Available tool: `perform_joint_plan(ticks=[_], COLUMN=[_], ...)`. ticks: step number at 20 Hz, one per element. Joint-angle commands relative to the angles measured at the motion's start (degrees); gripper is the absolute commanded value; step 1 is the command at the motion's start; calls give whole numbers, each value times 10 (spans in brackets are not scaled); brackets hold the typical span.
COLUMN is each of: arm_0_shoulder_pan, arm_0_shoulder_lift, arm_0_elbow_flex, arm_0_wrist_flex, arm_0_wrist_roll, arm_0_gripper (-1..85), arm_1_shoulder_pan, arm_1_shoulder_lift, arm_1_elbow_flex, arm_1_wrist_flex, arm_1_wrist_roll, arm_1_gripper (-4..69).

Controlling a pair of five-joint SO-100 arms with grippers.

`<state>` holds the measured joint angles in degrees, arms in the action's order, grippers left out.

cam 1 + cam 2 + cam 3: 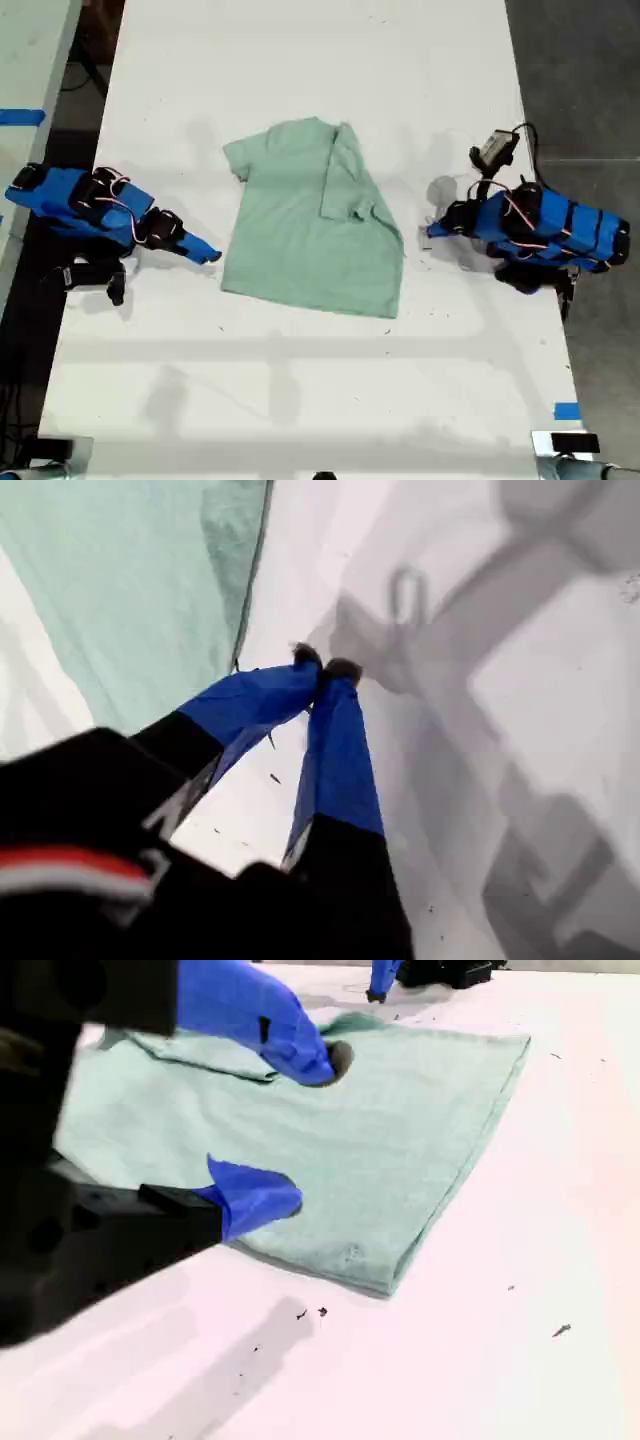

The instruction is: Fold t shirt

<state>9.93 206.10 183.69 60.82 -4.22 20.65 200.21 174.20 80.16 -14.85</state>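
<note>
On the exterior view's left, my second gripper (205, 255) points in at the near-left corner of the t shirt (310, 235). Its wrist view shows the two blue fingers (300, 1045) spread wide apart with nothing between them, and pale mint cloth fills the background behind them. From above, the tip sits just beside the shirt's side edge. Whether it touches the cloth, I cannot tell.

The t shirt lies flat around the middle of the white surface (300, 60), well clear of every edge. Its neck is toward the far edge and its hem toward the near edge. The sleeve on the exterior view's left sticks out flat. On the other side, the sleeve and shoulder are folded inward over the body, leaving a long diagonal edge. In the second wrist view the hem corner shows as a thick doubled layer.

Over on the exterior view's right, my first gripper (430, 232) sits just off that diagonal edge, above bare surface. Its own camera shows the fingers (250, 700) pressed together at their dark tips, holding nothing, with the shirt's edge a little beyond them.
</note>
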Motion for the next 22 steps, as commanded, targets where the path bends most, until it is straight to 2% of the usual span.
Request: perform_joint_plan(ticks=[1, 3, 5, 6, 9, 11, 16, 20, 21, 22], arm_0_shoulder_pan=[-250, -309, -379, -417, -537, -591, -655, -666, -679, -688], arm_0_shoulder_lift=[-147, -359, -555, -621, -804, -904, -1005, -1097, -1129, -1163], arm_0_elbow_flex=[-49, -214, -395, -462, -624, -676, -694, -730, -735, -748], arm_0_wrist_flex=[-145, -121, -67, -47, 9, 18, 1, -9, -11, -16], arm_0_wrist_roll=[106, 174, 259, 299, 404, 450, 463, 460, 460, 462], arm_0_gripper=[-2, 13, 117, 140, 158, 162, 158, 152, 128, -1], arm_1_shoulder_pan=[-61, -57, -58, -58, -58, -58, -57, -58, -58, -58], arm_1_shoulder_lift=[4, 4, 4, 4, 4, 4, 4, 4, 4, 4], arm_1_elbow_flex=[20, 20, 20, 20, 20, 20, 20, 20, 20, 20], arm_1_wrist_flex=[-1, -1, -1, -1, -1, -2, -2, -2, -2, -2], arm_1_wrist_roll=[71, 70, 69, 69, 69, 69, 67, 68, 69, 68], arm_1_gripper=[23, 23, 23, 23, 23, 23, 23, 23, 23, 23])
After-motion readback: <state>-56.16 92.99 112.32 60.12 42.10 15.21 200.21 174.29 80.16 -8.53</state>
